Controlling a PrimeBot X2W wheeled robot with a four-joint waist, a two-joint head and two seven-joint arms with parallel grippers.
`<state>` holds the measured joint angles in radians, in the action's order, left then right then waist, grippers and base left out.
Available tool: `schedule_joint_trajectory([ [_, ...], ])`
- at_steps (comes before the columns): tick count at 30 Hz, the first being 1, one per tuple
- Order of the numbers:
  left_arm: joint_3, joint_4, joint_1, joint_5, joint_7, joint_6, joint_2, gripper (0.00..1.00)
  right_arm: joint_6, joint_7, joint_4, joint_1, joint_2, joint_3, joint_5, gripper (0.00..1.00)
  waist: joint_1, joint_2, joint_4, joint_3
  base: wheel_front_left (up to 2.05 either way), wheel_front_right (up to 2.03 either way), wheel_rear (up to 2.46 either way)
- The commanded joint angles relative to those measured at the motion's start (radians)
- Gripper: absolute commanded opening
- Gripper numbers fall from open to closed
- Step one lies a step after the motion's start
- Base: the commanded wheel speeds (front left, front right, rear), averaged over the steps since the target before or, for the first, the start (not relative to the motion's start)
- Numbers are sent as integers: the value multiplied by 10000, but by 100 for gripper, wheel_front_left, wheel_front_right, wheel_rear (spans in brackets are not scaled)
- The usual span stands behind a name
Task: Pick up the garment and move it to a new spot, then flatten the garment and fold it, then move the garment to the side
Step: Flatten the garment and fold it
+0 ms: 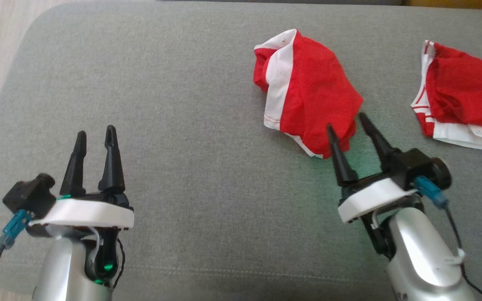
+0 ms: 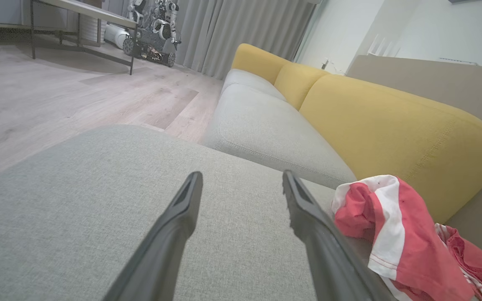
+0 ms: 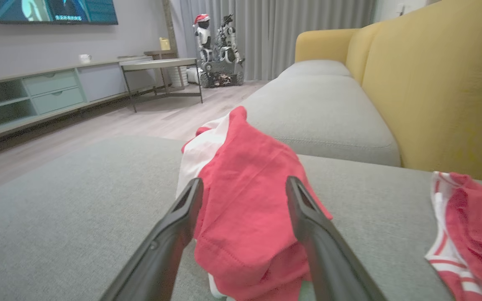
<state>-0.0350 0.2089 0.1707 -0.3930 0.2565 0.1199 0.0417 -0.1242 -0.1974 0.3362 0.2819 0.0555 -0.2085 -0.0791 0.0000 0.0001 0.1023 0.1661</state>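
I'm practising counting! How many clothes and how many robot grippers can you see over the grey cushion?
Red-and-white garments: 2 (middle garment, right-edge garment)
Grippers: 2 (left gripper, right gripper), both open
Total: 4

Grey sofa seat [image 1: 182, 83], yellow backrest [image 3: 433, 83]; pale wood floor [image 2: 36, 104], grey curtains [image 3: 299, 25], low sideboard [image 3: 36, 96].

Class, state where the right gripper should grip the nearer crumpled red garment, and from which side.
Likely the bunched near corner of the garment, approached from the robot's side: it stands raised between the fingers of the open right gripper.
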Motion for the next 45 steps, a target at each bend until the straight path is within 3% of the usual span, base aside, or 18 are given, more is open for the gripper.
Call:
schedule_joint_trajectory([
  [1, 270, -235, 496, -220, 53, 26, 90, 100, -65, 90, 30, 491, -53, -400, 46, 100, 0, -1, 101, 110, 0, 0, 0],
  [9, 62, -100, 661, -444, 53, 46, 87, 100, -65, 270, 1656, 1342, -53, -805, 627, 100, 0, -1, 459, 424, 0, 0, 0],
  [18, 31, 11, 807, -582, 53, 52, 86, 100, -65, 103, 3053, 2041, -53, -564, 1108, 100, 0, -1, 778, 663, 0, 0, 0],
  [19, 52, 16, 809, -590, 53, 52, 86, 100, -65, 76, 3164, 2107, -53, -542, 1155, 95, 0, -1, 776, 675, 0, 0, 0],
  [20, 77, 19, 809, -596, 53, 53, 86, 100, -65, 40, 3257, 2171, -53, -523, 1206, 0, 0, -1, 763, 682, 0, 0, 0],
  [28, 133, 114, 779, -635, 53, 58, 86, 100, -65, -225, 3278, 2226, -39, -518, 1774, 0, 0, -1, 280, 415, 0, 0, 0],
  [31, 117, 123, 706, -641, 53, 50, 86, 100, -65, -123, 2966, 2091, 323, -729, 2041, 0, 0, -1, 21, 193, 0, 0, 0],
  [45, -189, 78, 553, -839, 53, -76, 86, 100, -65, 1574, 55, 2010, 4937, -2316, 1887, 0, 0, -1, -492, -205, 0, 0, 0],
])
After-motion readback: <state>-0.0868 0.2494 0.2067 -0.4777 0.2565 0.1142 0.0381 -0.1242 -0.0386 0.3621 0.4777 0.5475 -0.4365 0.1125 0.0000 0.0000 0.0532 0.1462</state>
